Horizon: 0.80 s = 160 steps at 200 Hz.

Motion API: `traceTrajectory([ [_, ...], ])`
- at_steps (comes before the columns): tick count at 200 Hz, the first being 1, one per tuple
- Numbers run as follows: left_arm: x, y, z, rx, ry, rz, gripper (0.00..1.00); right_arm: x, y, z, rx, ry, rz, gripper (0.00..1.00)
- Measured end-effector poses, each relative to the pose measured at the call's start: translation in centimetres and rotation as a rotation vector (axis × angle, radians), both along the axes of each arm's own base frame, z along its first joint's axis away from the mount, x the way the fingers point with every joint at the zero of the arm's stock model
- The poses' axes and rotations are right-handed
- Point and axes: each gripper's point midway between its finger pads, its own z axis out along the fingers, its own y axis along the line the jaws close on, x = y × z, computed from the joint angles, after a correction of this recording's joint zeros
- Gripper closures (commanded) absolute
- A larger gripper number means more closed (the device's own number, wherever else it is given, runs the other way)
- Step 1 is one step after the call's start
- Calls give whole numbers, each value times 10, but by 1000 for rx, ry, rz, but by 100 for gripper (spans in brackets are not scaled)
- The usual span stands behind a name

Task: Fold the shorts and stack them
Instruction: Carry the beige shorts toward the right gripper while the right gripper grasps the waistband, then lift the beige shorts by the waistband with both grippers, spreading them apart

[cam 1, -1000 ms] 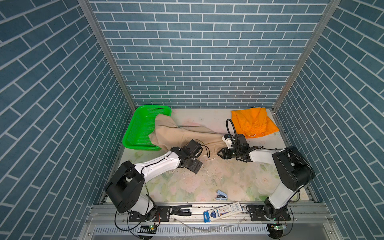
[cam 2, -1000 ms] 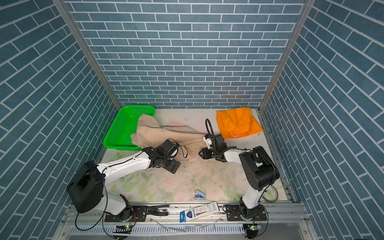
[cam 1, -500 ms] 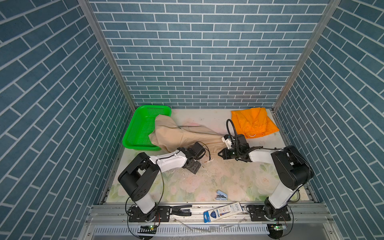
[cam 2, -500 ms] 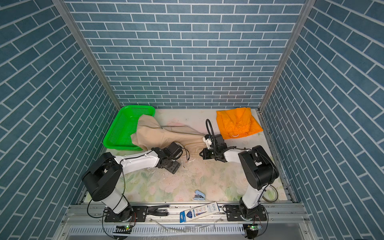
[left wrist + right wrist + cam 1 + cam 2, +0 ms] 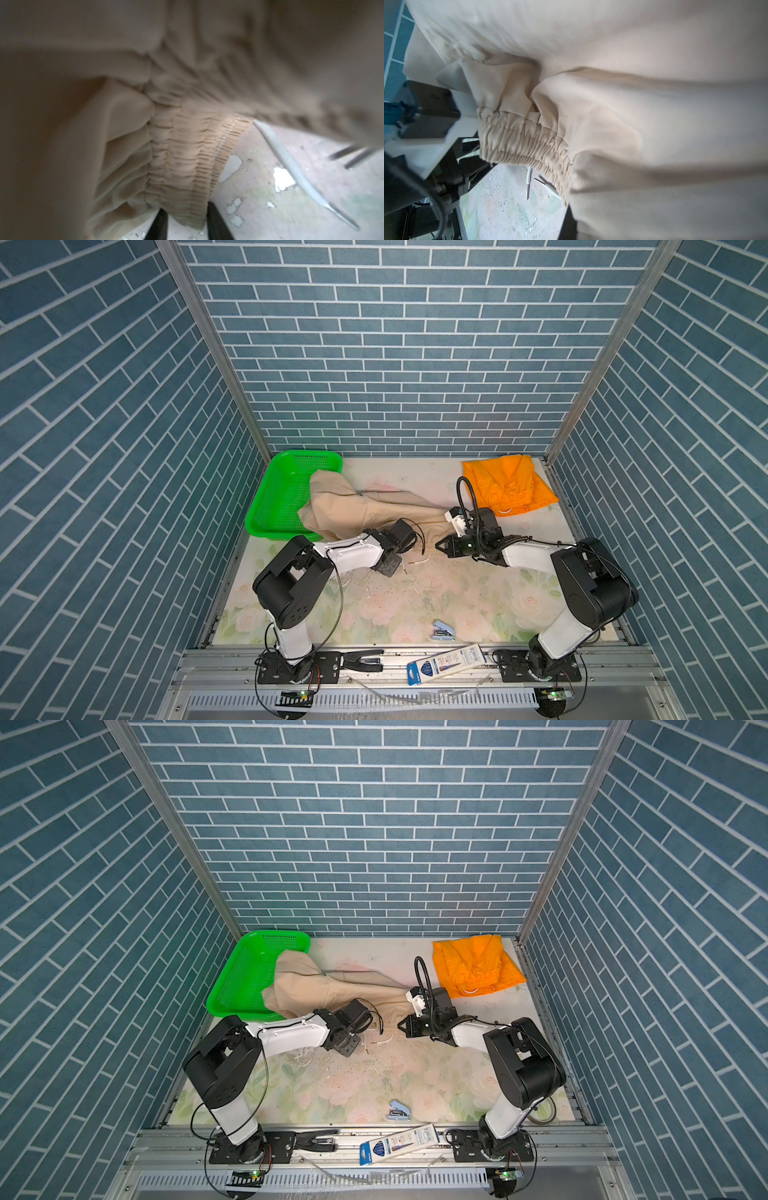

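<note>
Left gripper (image 5: 187, 225): we saw its two black fingers (image 5: 160, 224) closing on the gathered waistband (image 5: 182, 166) of the beige shorts (image 5: 353, 510).
Right gripper (image 5: 441, 546): it was closed at the other end of that waistband. In the right wrist view the cloth lay over it and hid the tips.
Beige shorts: we found them stretched between the two grippers across the middle of the table (image 5: 415, 601). Their far end was draped over the rim of the green basket (image 5: 286, 489).
Orange shorts (image 5: 507, 485): these lay bunched in the far right corner of the table, well apart from the beige pair and clear of both grippers.
White cord (image 5: 417, 561): it lay loose on the table, just in front of the waistband and between the grippers.
Stapler (image 5: 444, 630): we noted it near the front edge of the table.
</note>
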Motion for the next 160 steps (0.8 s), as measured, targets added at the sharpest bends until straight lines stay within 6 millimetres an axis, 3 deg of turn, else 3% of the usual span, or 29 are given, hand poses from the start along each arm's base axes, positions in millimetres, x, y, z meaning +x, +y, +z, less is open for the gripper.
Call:
traceTrajectory([
  [16, 1, 3, -1, 15, 2, -3, 100, 0, 0, 3, 5, -5, -1, 100],
  [42, 0, 6, 4, 19, 6, 1, 100, -1, -2, 8, 8, -8, -4, 100],
  [63, -2, 7, 28, -7, -10, 0, 100, -4, -7, 16, 4, -3, -11, 100],
  [75, 0, 3, 55, -50, -43, -6, 100, -7, -13, 23, -11, 5, -23, 100],
  [96, 6, -10, 119, -173, -139, -34, 100, -3, -22, 46, -40, 1, -50, 100],
  [128, 7, -22, 221, -343, -286, -101, 100, 17, -36, 114, -53, -88, -94, 100],
  [160, -2, -24, 288, -430, -361, -162, 100, 19, -50, 181, -52, -178, -123, 100],
])
